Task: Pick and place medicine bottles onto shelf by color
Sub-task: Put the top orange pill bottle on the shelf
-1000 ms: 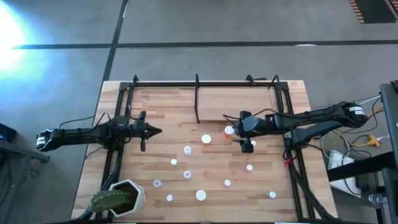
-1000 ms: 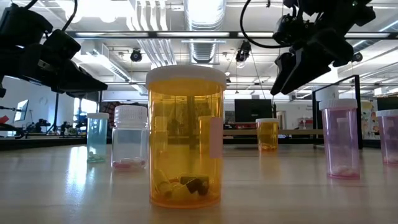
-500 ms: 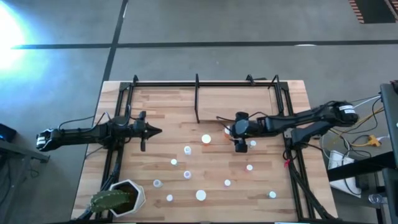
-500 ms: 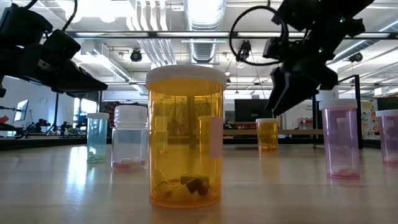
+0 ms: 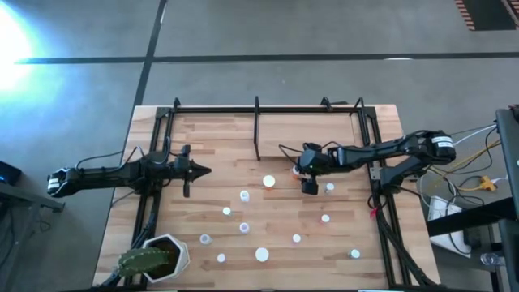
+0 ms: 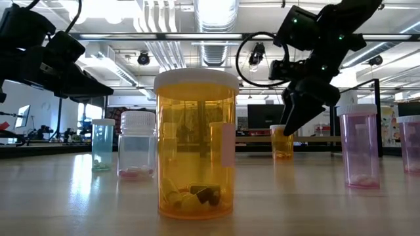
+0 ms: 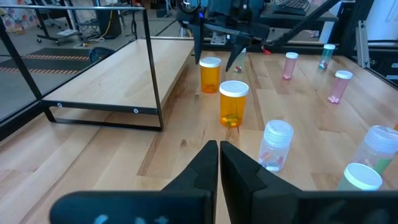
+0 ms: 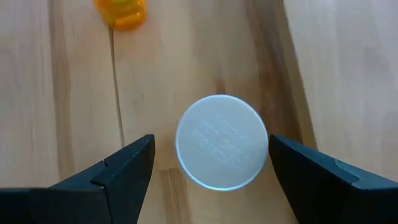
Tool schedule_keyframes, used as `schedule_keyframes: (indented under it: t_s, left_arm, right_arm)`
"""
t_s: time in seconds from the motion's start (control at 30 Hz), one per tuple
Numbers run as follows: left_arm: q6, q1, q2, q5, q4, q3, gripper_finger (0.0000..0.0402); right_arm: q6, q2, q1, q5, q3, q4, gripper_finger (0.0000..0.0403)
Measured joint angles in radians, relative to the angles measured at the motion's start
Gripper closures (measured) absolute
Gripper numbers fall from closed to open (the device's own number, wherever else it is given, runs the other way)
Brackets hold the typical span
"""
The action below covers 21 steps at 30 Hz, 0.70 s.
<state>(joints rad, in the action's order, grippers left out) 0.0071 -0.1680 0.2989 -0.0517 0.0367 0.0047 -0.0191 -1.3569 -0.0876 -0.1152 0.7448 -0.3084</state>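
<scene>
Several medicine bottles stand upright on their bases across the wooden table. My right gripper (image 8: 211, 142) is open, tipped steeply down over an orange bottle with a white cap (image 8: 221, 140). Its fingers (image 8: 118, 168) stand on either side of the cap without touching it. The left wrist view shows the same bottle (image 7: 210, 74) under my right gripper (image 7: 217, 53). The shelf (image 7: 93, 68) runs along the table's far side inside black rods. At the table's left, my left gripper (image 7: 219, 149) hovers shut and holds nothing.
A second orange bottle (image 7: 234, 102) stands just left of the first, and a large one (image 6: 195, 144) stands near the front edge. Pink bottles (image 6: 359, 144) stand at the right. A cactus pot (image 5: 154, 258) sits at the near left corner. A black upright rod (image 5: 257, 130) stands at the shelf's left end.
My right gripper has moved toward the table's left edge and down, tipping more steeply, and now hangs over the white-capped orange bottle. No bottle has moved.
</scene>
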Motion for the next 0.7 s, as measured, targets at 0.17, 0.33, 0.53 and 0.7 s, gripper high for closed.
schedule_keyframes:
  t_s: [0.17, 0.33, 0.53, 0.7]
  left_arm:
    - [0.0, 0.0, 0.0, 0.0, 0.0, 0.0, 0.0402]
    - [0.0, 0.0, 0.0, 0.0, 0.0, 0.0, 0.0402]
    - [0.0, 0.0, 0.0, 0.0, 0.0, 0.0, 0.0402]
    - [0.0, 0.0, 0.0, 0.0, 0.0, 0.0, 0.0402]
  right_arm:
    - [0.0, -0.012, -0.001, 0.012, 0.0, 0.004, 0.0117]
    - [-0.001, -0.021, -0.001, 0.014, 0.0, 0.006, 0.0159]
    - [0.0, -0.01, -0.001, 0.014, 0.0, 0.01, 0.0206]
    - [0.0, 0.005, -0.001, 0.014, 0.0, 0.007, 0.0212]
